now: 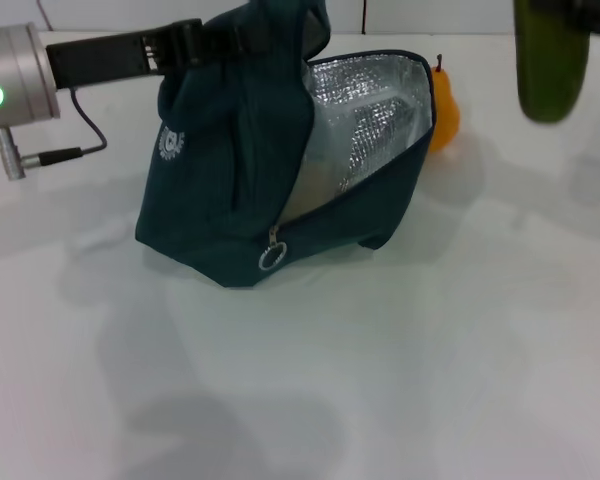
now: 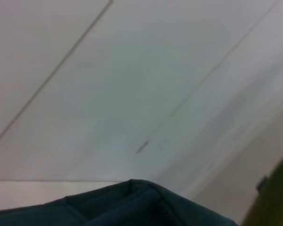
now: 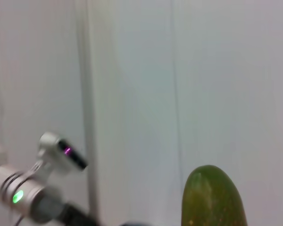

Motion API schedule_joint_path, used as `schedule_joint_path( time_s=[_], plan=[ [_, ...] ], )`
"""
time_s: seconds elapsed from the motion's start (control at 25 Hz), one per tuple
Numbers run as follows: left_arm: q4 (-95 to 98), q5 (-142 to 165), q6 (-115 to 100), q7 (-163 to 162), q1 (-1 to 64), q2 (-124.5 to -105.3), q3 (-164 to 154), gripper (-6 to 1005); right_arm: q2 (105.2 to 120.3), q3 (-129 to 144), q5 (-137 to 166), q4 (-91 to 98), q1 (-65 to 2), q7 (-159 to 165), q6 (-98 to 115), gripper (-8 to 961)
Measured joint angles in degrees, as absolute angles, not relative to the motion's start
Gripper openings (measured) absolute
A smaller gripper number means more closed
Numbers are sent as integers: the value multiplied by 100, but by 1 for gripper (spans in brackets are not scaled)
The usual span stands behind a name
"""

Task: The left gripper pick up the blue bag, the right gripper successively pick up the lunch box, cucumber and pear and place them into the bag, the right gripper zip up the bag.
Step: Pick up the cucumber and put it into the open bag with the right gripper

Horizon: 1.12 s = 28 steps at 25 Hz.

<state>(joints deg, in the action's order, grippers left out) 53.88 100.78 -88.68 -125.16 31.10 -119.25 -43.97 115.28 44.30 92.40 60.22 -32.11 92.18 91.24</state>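
Bag (image 1: 230,190) fills the middle of the head view: dark teal, standing on the white desk (image 1: 380,380), its mouth gaping toward the right and showing silver foil lining (image 1: 365,110). A ring zipper pull (image 1: 270,258) hangs at the bag's lower front edge, and a round white logo (image 1: 170,143) sits on the bag's left face. The left gripper (image 1: 195,45) reaches in from the left of the bag at its top, jaws clenched on the bag's upper fabric or handle; behind it are the silver wrist (image 1: 15,85) with a green ring light and a black cable. The pear (image 1: 443,110), orange-yellow with a dark stem, stands on the desk just behind the bag's open right edge, partly hidden by it. Up and to the right of the bag, well apart from it, the cucumber (image 1: 550,60) hangs end-down in the air from the right gripper (image 1: 580,12), which is cut off by the frame edge; its jaws are grasping the cucumber. The lunch box cannot be made out.

Left wrist view: a teal fold of the bag (image 2: 132,205) lies close under the camera, with a green sliver of the cucumber (image 2: 273,202) off to one side.

Right wrist view: the cucumber's rounded end (image 3: 212,197) sits close to the camera, and the left arm's silver wrist (image 3: 16,193) with its green light shows beyond it.
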Motion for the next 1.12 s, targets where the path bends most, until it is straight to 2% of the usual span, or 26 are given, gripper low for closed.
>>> schedule_joint_path(
  time_s=[0.48, 1.12],
  plan=[
    [5334, 9791, -9193, -12513, 3042, -11959, -4438, 42, 11527, 4463, 8379, 4946, -3530, 8268, 8901, 606],
    [4740, 9788, -8949, -12126, 3146, -11915, -4397, 42, 11564, 4531, 8253, 3408, -4017, 7084, 8896, 618]
  ],
)
